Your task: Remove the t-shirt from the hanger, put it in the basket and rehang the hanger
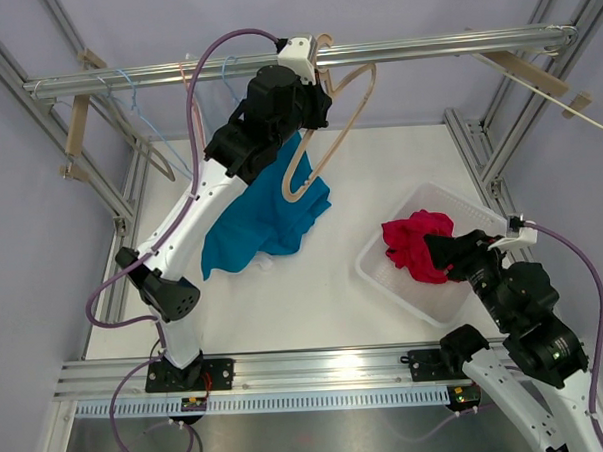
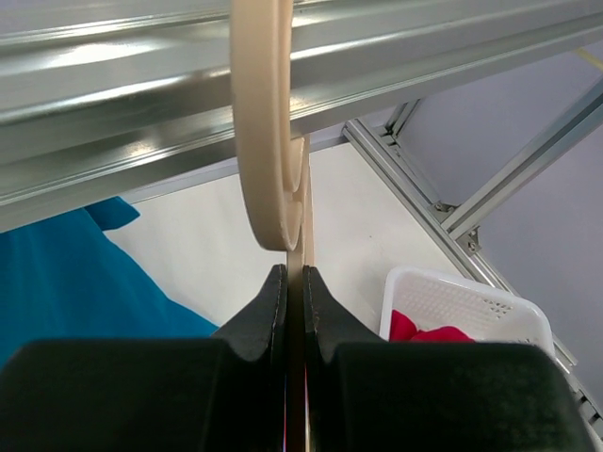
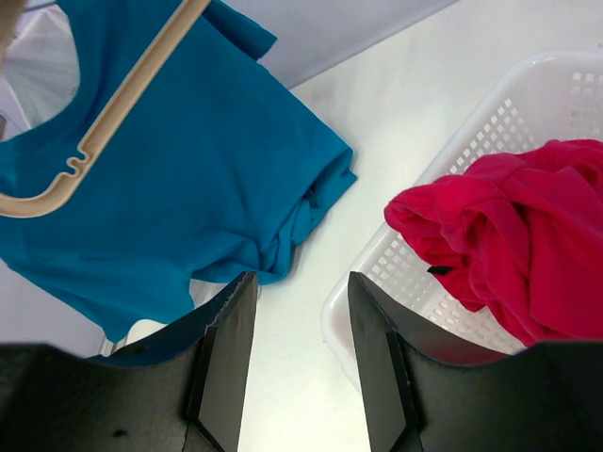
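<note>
As the top external view has it, the left gripper (image 1: 318, 82) is up at the rail (image 1: 424, 48), closed on the neck of the wooden hanger (image 1: 351, 109). The blue t-shirt (image 1: 247, 238) hangs above the table (image 1: 315, 305), below those fingers and on their near side. The hanger's low end overlaps its upper edge; I cannot tell from here whether cloth is caught on it. The right gripper (image 1: 435, 248) sits over the white basket (image 1: 384, 277), tips just beside a red garment (image 1: 417, 231).

Left wrist view: both fingers (image 2: 264, 315) pinch the hanger edge-on, no gap on either side. The hook curls up ahead of the tips to the rail. The t-shirt is a blue patch below and left of the fingers. This view confirms the grip, which the arm's body hides from above.

Right wrist view: the fingers (image 3: 226, 348) stand about half apart with nothing between them. The t-shirt is ahead and left of the tips, with the hanger arm crossing in front of it. The red garment is ahead and right, in the basket. Only this view shows the notched hanger end lying against the cloth.

Handling, judged: the shirt is light and limp, so it will drape and drag rather than slide. The best hold looks like a pinch of bunched fabric at the fold nearest the right fingers, away from the hanger. The hanger is thin and rigid.
</note>
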